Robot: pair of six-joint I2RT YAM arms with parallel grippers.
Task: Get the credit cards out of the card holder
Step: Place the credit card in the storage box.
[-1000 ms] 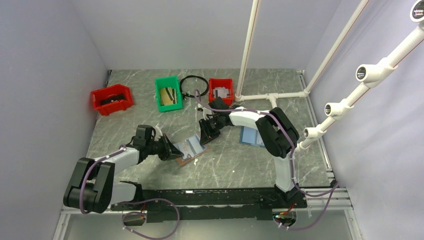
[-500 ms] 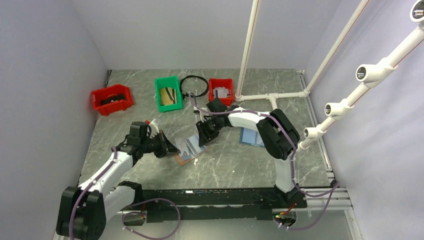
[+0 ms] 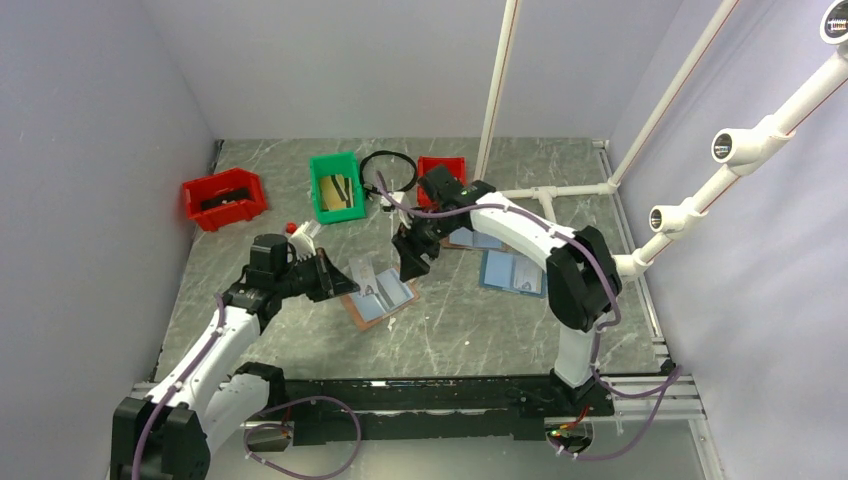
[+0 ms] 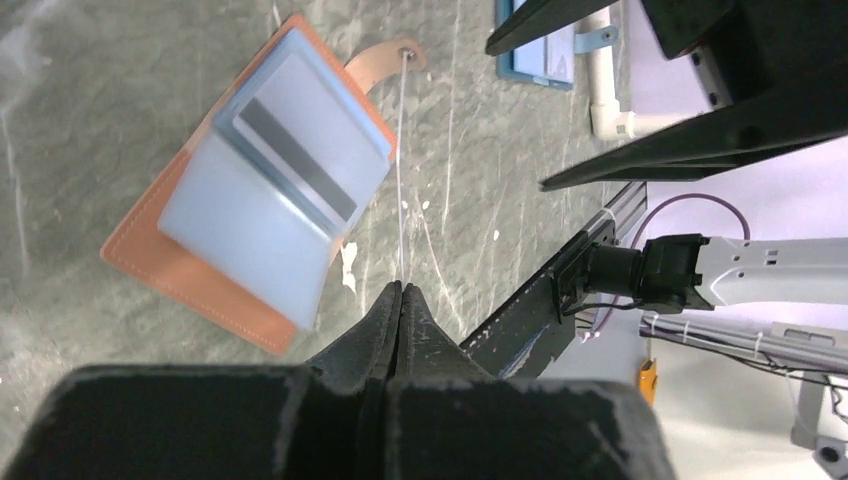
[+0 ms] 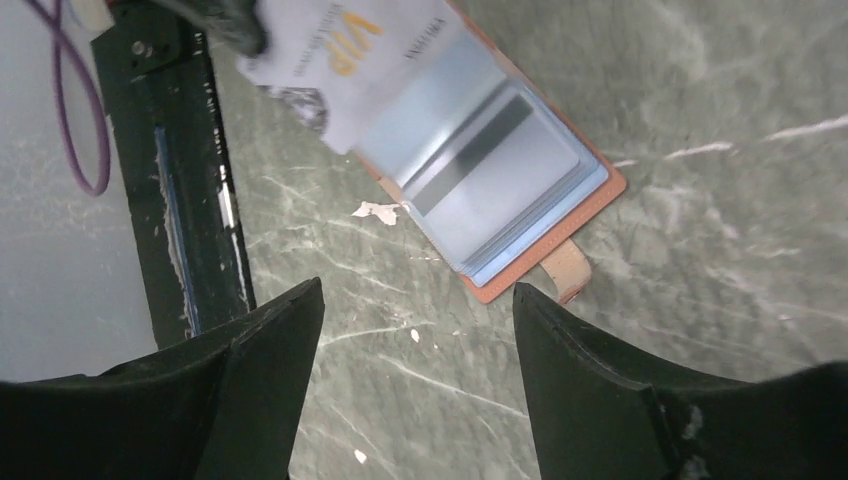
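Note:
The card holder (image 3: pixel 385 298) lies open on the table, reddish-brown cover down and pale blue pages up. A grey credit card with a dark stripe (image 5: pixel 492 172) sits in its top pocket (image 4: pixel 300 150). My left gripper (image 4: pixel 401 287) is shut on a pale credit card, seen edge-on as a thin line (image 4: pixel 402 180) in the left wrist view. The right wrist view shows that card's printed face (image 5: pixel 340 60) above the holder's left edge. My right gripper (image 5: pixel 418 290) hangs open over bare table just right of the holder (image 5: pixel 545 225), holding nothing.
A blue-covered holder (image 3: pixel 512 272) lies left of the right arm's elbow, with another brown-covered holder behind it. Two red bins (image 3: pixel 224 197) (image 3: pixel 441 170), a green bin (image 3: pixel 337 186) and a black cable ring (image 3: pixel 388 170) line the back. White pipes (image 3: pixel 545 189) stand back right.
My right gripper has opened wide and lifted off the holder. My left gripper has drawn up and back, still shut, with the pale card clear of the pages.

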